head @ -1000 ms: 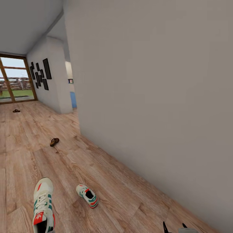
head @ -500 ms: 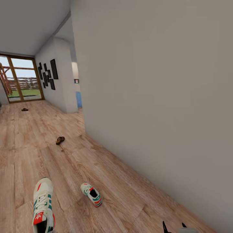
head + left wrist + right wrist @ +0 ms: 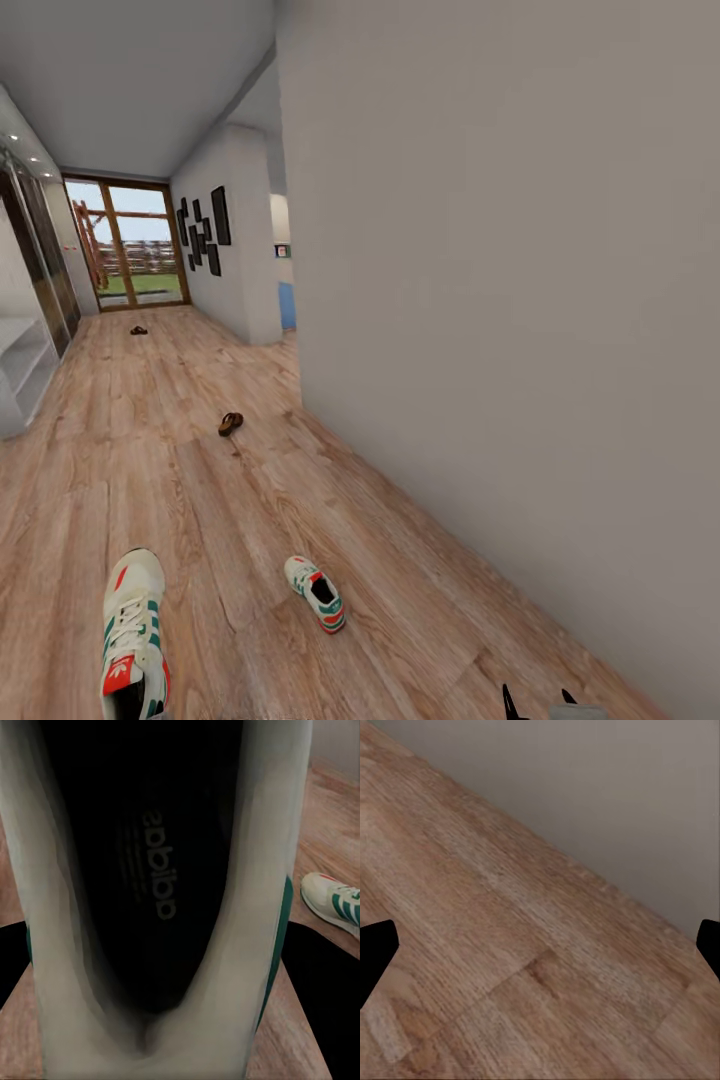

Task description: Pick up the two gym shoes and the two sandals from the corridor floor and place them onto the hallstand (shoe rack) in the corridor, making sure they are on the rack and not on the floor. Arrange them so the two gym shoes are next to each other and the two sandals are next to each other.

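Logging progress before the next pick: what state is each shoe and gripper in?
Held gym shoe: off the floor, gripped by left gripper.
Second gym shoe: on floor.
Near sandal: on floor.
Far sandal: on floor.
Right gripper: open, empty.

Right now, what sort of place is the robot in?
Most likely a home corridor: a long run of wood-plank floor beside a plain grey wall, ending at a glazed door onto a garden. Shoes lie about, a gym shoe and a sandal among them.
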{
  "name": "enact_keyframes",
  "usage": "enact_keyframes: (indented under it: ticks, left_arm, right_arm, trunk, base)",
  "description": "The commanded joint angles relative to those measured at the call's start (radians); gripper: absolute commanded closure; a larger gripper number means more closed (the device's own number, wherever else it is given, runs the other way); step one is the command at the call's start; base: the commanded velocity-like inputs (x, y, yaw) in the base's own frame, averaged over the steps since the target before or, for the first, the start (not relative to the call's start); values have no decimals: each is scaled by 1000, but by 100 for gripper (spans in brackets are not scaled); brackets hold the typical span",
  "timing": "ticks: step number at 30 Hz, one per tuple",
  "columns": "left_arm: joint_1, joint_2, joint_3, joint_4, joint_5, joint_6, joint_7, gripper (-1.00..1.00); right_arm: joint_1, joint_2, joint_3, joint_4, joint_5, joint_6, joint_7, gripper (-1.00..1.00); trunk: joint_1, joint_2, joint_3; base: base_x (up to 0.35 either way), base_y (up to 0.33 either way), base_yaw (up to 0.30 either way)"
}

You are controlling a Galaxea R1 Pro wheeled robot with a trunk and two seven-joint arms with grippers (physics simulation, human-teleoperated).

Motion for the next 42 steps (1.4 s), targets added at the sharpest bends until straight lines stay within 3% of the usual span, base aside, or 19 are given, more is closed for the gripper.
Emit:
enact_keyframes:
  ticks: [1, 16, 29, 42]
  left_arm:
    - [-1, 0, -1, 1, 2, -3, 2, 100]
    - [-1, 0, -1, 0, 2, -1, 2, 100]
    - [-1, 2, -1, 1, 2, -1, 3, 100]
    - [-1, 0, -1, 1, 2, -2, 3, 100]
  right_arm:
    - [0, 0, -2, 0, 3, -3, 0, -100]
    - [0, 1, -1, 4, 4, -2, 1, -100]
    - [0, 1, -1, 5, 5, -2, 1, -100]
    - [0, 1, -1, 4, 5, -2, 1, -100]
  trunk:
    - [0, 0, -1]
    - [0, 0, -1]
    - [0, 0, -1]
    - [0, 0, -1]
  base:
    - [0, 0, 274]
    - [0, 0, 275]
    - [197, -127, 275]
    - [25, -15, 274]
